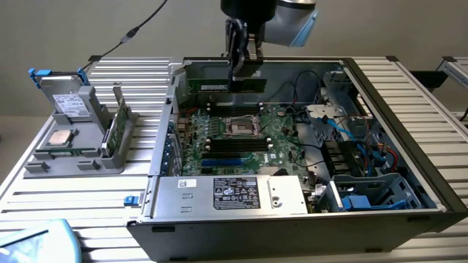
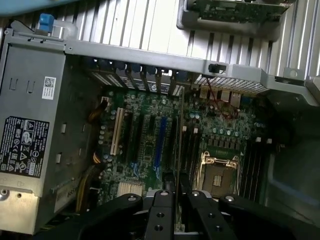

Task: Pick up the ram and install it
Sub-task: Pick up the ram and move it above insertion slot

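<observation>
Your gripper (image 1: 245,74) is clamped narrow on the ram (image 1: 212,86), which hangs in the air over the open case (image 1: 409,109), above the motherboard (image 1: 281,134) and on the far side of the processor socket (image 1: 241,127) in the exterior view. There the stick shows broadside. Its long axis runs level, in line with the dark memory slots (image 1: 228,113) that flank the socket. By that view it has not yet been seated.

From the wrist, the ram (image 2: 178,135) is a thin edge running out from between the gripper (image 2: 175,195) fingers. It lies over the slots (image 2: 192,150) just beside the socket (image 2: 220,172), an alignment the exterior view cannot confirm.
</observation>
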`<act>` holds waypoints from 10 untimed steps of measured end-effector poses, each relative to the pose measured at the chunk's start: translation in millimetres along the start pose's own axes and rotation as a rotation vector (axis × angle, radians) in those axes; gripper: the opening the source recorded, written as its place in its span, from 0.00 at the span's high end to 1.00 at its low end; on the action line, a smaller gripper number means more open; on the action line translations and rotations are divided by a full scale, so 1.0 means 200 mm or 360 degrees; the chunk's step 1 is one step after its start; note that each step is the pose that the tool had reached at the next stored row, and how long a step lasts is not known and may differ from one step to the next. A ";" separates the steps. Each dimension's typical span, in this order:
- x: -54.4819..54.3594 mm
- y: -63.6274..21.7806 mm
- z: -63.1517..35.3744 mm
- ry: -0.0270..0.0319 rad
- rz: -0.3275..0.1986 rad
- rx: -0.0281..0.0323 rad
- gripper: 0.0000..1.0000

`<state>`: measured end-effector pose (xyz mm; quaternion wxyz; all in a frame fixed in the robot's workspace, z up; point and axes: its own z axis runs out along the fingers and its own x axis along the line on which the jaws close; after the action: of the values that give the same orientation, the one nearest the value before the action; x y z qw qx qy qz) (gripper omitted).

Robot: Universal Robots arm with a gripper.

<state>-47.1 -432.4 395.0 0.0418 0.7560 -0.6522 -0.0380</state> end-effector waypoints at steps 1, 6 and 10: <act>0.00 -0.019 0.007 0.00000 0.0001 0.00000 0.86; 0.00 -0.100 0.044 -0.00010 0.0009 -0.00002 0.86; -0.01 -0.147 0.075 -0.00015 0.0012 -0.00009 0.86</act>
<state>-20.3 -425.8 376.8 0.0419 0.7534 -0.6551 -0.0384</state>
